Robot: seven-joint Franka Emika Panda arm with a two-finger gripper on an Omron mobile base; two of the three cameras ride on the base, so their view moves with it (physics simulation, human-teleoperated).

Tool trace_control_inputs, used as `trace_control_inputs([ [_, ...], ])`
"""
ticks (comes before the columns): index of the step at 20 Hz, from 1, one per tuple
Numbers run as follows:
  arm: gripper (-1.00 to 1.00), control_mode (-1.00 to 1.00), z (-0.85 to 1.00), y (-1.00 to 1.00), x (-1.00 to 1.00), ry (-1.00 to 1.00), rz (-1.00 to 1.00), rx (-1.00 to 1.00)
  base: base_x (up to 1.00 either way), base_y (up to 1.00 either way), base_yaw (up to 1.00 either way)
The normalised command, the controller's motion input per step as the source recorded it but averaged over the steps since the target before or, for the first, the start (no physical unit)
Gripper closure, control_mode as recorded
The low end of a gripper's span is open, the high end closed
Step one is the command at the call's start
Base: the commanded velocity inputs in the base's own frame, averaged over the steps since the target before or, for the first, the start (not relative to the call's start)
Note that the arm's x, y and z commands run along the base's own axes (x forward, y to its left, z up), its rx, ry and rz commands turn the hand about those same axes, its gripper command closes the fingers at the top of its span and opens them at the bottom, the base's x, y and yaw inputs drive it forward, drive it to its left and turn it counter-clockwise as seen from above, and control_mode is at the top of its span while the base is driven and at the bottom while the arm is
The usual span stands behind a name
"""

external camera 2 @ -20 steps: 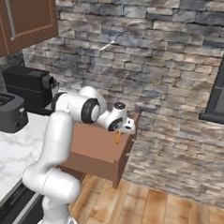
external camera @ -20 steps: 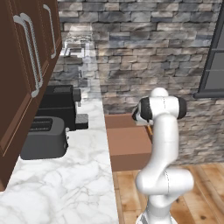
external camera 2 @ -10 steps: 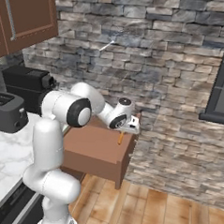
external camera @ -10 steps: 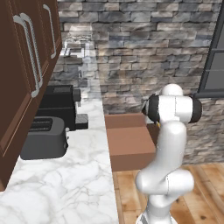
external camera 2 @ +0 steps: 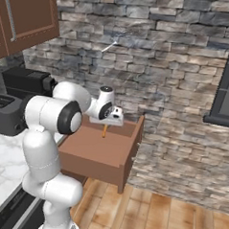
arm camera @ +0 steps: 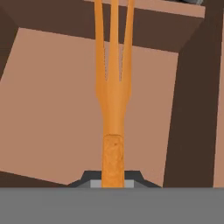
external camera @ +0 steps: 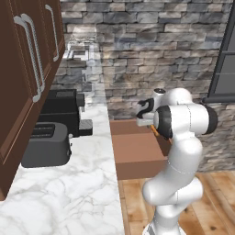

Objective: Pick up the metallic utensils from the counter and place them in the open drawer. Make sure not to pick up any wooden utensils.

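My gripper (external camera 2: 105, 127) hangs over the open drawer (external camera 2: 92, 152), shut on a slim orange utensil (external camera 2: 104, 132) that points down at the drawer floor. In the hand view the orange utensil (arm camera: 113, 87) is a three-pronged fork, its rough handle clamped between my gripper (arm camera: 113, 180) fingertips, with the drawer's flat reddish-brown bottom (arm camera: 52, 96) just behind it. From the left base view the gripper (external camera: 153, 126) is partly hidden by my own arm, and a sliver of the orange utensil (external camera: 156, 131) shows above the drawer (external camera: 137, 153). The counter is in view.
A narrow marble worktop (external camera: 69, 193) runs along the left, with a dark toaster (external camera: 46, 144) and a black appliance (external camera: 62, 110) on it. Brown wall cabinets (external camera: 23, 78) hang above. A stone wall (external camera 2: 153, 56) stands behind the drawer, and a wooden floor (external camera 2: 153, 215) lies below.
My arm's elbow has swung to the right in the left base view. The hand stays over the drawer with the orange utensil still gripped, shifted slightly toward the drawer's back.
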Motion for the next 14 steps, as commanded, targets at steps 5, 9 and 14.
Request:
trace_control_inputs([
  [5,1.00,-1.00,-0.03,0.08,0.09,0.08,0.08,0.00,0.00,0.00,0.00],
  [9,1.00,-1.00,-0.15,-0.02,0.24,0.13,0.05,0.00,0.00,0.00,0.00],
  [14,1.00,-1.00,-0.28,-0.01,0.35,0.09,0.06,0.00,0.00,0.00,0.00],
])
